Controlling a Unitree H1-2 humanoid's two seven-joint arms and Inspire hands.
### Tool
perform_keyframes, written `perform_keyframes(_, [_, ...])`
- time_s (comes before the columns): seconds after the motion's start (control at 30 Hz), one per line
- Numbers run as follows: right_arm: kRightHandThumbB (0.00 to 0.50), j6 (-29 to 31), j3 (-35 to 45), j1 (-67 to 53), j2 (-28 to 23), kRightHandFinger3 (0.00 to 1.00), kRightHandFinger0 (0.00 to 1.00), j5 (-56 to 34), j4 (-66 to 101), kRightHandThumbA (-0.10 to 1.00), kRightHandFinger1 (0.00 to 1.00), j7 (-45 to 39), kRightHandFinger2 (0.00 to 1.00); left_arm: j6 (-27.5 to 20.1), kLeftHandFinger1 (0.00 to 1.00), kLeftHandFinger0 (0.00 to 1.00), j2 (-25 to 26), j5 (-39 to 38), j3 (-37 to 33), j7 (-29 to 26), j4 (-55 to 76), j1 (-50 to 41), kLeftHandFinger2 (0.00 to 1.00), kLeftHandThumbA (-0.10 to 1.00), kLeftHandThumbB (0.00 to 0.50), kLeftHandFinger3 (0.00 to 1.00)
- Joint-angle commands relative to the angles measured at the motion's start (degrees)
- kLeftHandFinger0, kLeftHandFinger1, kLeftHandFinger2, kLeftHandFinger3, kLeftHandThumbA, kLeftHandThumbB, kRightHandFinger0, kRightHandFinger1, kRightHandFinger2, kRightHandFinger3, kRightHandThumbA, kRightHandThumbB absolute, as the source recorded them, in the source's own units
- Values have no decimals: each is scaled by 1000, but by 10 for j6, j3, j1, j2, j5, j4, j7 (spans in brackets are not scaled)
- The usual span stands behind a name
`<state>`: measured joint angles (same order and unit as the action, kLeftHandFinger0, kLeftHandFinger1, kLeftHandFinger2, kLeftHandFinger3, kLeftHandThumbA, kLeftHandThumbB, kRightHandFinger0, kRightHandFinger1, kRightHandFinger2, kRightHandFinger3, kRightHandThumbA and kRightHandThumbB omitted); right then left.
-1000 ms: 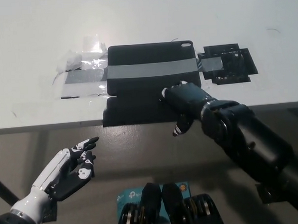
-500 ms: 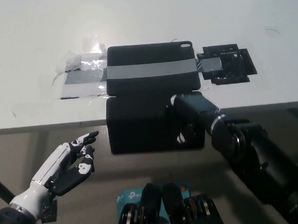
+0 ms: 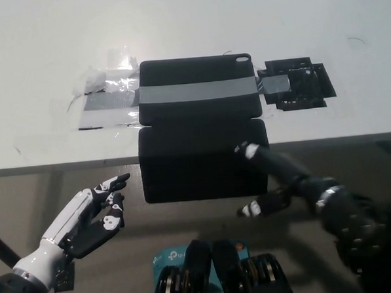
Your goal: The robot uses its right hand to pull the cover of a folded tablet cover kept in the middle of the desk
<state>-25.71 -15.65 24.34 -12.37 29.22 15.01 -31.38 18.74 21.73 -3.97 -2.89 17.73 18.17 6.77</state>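
Note:
The black tablet cover (image 3: 198,97) lies in the middle of the white desk (image 3: 39,43), held down by a grey tape band across it. Its front flap (image 3: 196,163) is folded out toward me and hangs past the desk's front edge. My black right hand (image 3: 283,184) is open just off the flap's right front corner, fingers spread, one fingertip over the flap's right part and nothing held. My white left hand (image 3: 91,214) rests open below the desk edge at lower left.
Clear and grey tape (image 3: 108,98) lies on the desk left of the cover. A black bracket-like piece (image 3: 297,85) is taped down at the cover's right. The desk's front edge (image 3: 65,165) runs across the picture's middle, with floor below.
The flap has been drawn out from under the cover toward me and now hangs over the desk edge. My right hand has pulled back, come off the flap and opened. The left hand barely moved.

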Motion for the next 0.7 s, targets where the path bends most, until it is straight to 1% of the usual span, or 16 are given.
perform_keyframes(0.0, [305,-12,80,-17,-11,1000,1000,-102,84,1000,864,-15,906,0,1000,938,6,-6,1,8,13,3,1000,1000,377,1000])
perform_keyframes(0.03, [307,-12,99,-28,-15,1000,923,-110,90,1000,840,-6,921,1,1000,933,5,-8,1,7,14,3,1000,1000,353,1000])
perform_keyframes(0.07, [311,-12,114,-35,-14,1000,897,-115,93,1000,842,-3,925,0,1000,923,4,-7,2,6,14,3,1000,1000,351,1000])
perform_keyframes(0.1, [294,-12,137,-53,-17,1000,872,-128,94,1000,851,16,931,1,1000,926,4,-10,2,8,13,3,1000,1000,336,1000])
perform_keyframes(0.13, [281,-9,152,-64,-15,1000,843,-141,91,1000,843,20,926,-1,1000,928,2,-12,4,6,13,-1,1000,1000,332,1000])
perform_keyframes(0.17, [252,-3,172,-76,-12,1000,833,-161,88,1000,843,22,938,-4,1000,925,1,-12,4,6,12,-1,1000,1000,329,1000])
perform_keyframes(0.2, [243,10,188,-87,-10,1000,814,-177,79,1000,853,26,973,-6,1000,922,1,-11,3,6,11,-1,1000,1000,327,1000])
perform_keyframes(0.23, [251,21,199,-96,-7,1000,802,-187,69,1000,855,30,979,-6,1000,920,1,-10,3,6,11,-1,1000,1000,330,1000])
perform_keyframes(0.27, [242,41,215,-110,-2,1000,785,-199,51,1000,855,39,979,-5,1000,920,2,-12,4,7,10,-2,1000,1000,330,1000])
perform_keyframes(0.33, [254,57,229,-123,7,1000,778,-212,34,1000,863,48,979,-5,1000,915,2,-13,5,7,9,-2,1000,1000,334,1000])
perform_keyframes(0.4, [259,57,255,-142,30,1000,804,-240,13,1000,893,58,1000,-9,1000,913,0,-14,5,7,11,-8,1000,1000,330,1000])
perform_keyframes(0.43, [275,57,259,-149,36,1000,817,-238,4,1000,899,65,1000,-9,1000,916,1,-17,5,8,12,-8,1000,1000,323,1000])
perform_keyframes(0.5, [200,69,257,-154,40,1000,803,-235,-14,1000,904,68,1000,-11,1000,928,1,-18,5,10,11,-8,1000,1000,315,1000])
perform_keyframes(0.6, [193,62,253,-158,43,1000,839,-242,-13,1000,923,70,1000,-10,1000,931,4,-19,6,11,13,-12,1000,1000,324,1000])
perform_keyframes(0.63, [219,69,249,-158,43,1000,819,-244,-17,1000,904,72,1000,-9,1000,933,6,-16,6,11,13,-11,1000,1000,320,1000])
perform_keyframes(0.67, [212,68,248,-159,43,1000,810,-246,-16,1000,898,73,1000,-4,1000,935,6,-19,7,11,14,-10,1000,1000,321,1000])
